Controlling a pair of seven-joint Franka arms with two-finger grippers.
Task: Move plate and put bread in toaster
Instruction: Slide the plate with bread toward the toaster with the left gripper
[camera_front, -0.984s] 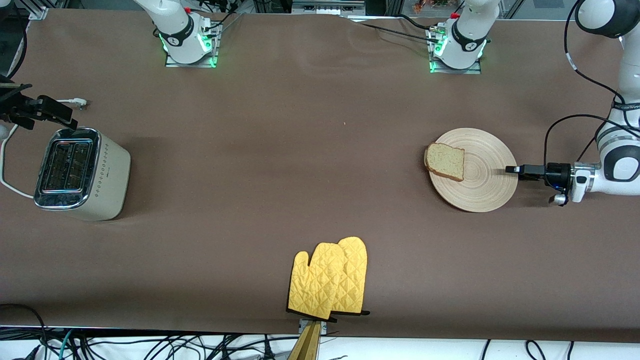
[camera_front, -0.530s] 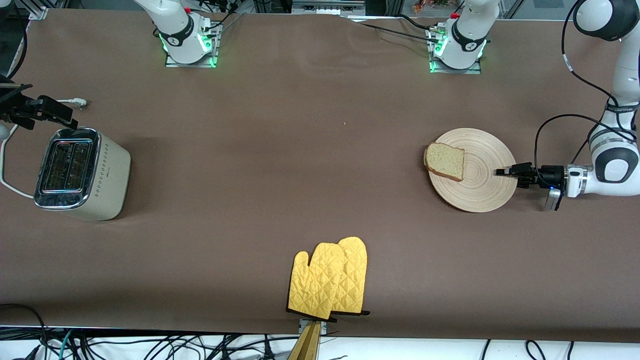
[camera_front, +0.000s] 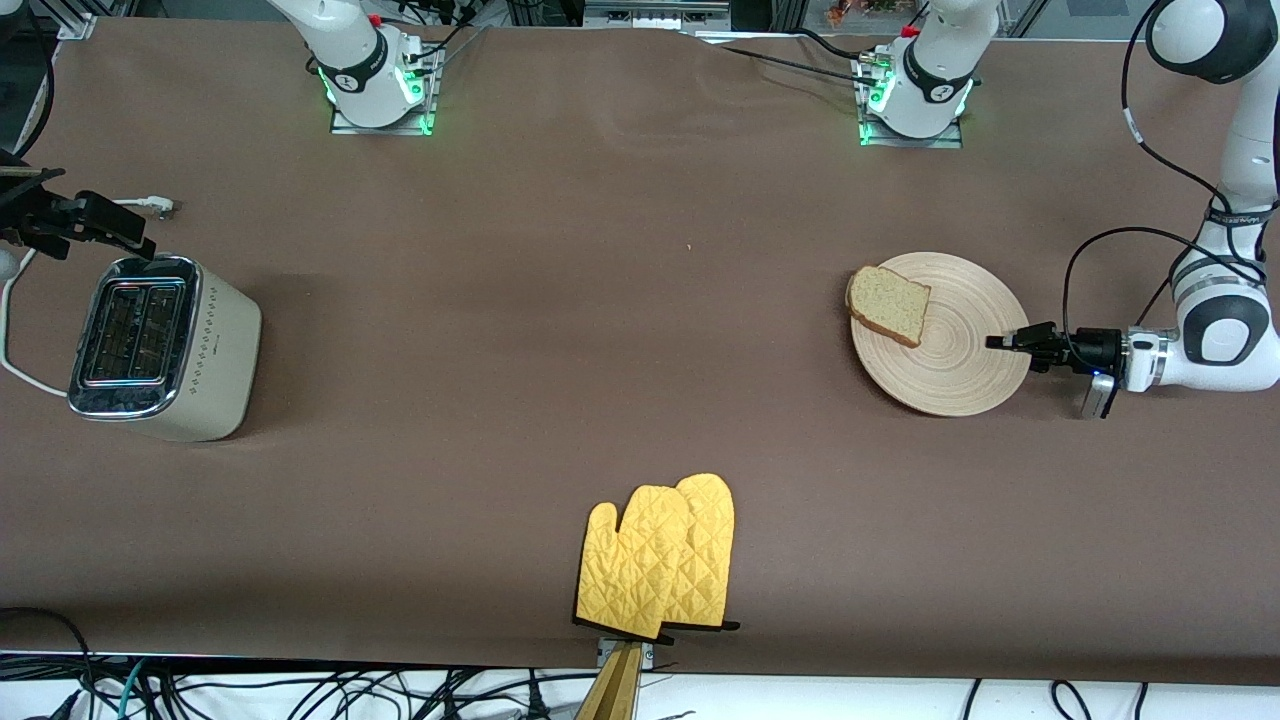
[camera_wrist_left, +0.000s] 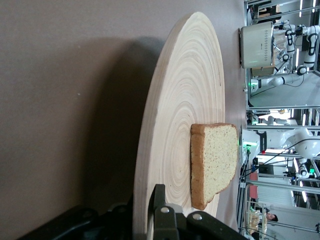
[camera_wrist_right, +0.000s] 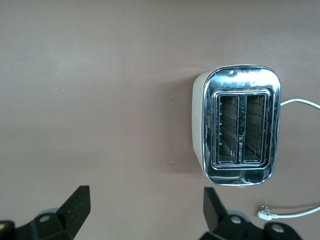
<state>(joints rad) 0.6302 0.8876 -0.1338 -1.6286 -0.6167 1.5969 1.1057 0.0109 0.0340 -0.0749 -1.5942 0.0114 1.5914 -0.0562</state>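
Observation:
The pale wooden plate (camera_front: 950, 355) lies toward the left arm's end of the table, with the bread (camera_front: 888, 305) on its rim nearest the right arm's end. My left gripper (camera_front: 1005, 342) is shut on the plate's rim, one finger above and one below. The left wrist view shows the plate (camera_wrist_left: 185, 100), the bread (camera_wrist_left: 215, 160) and that gripper (camera_wrist_left: 145, 202). The cream toaster (camera_front: 165, 345) with chrome top stands at the right arm's end. My right gripper (camera_front: 120, 228) is open and empty, above the table beside the toaster (camera_wrist_right: 240, 130); its own view shows it (camera_wrist_right: 145, 200).
A pair of yellow oven mitts (camera_front: 660, 560) lies at the table edge nearest the front camera, midway along. The toaster's white cord (camera_front: 12, 345) loops beside it, its plug (camera_front: 160, 207) on the table. The arm bases (camera_front: 375, 80) stand along the table edge farthest from the front camera.
My left gripper has slid onto the plate's rim and closed on it. The plate and bread have shifted a little toward the right arm's end. The right arm has not moved.

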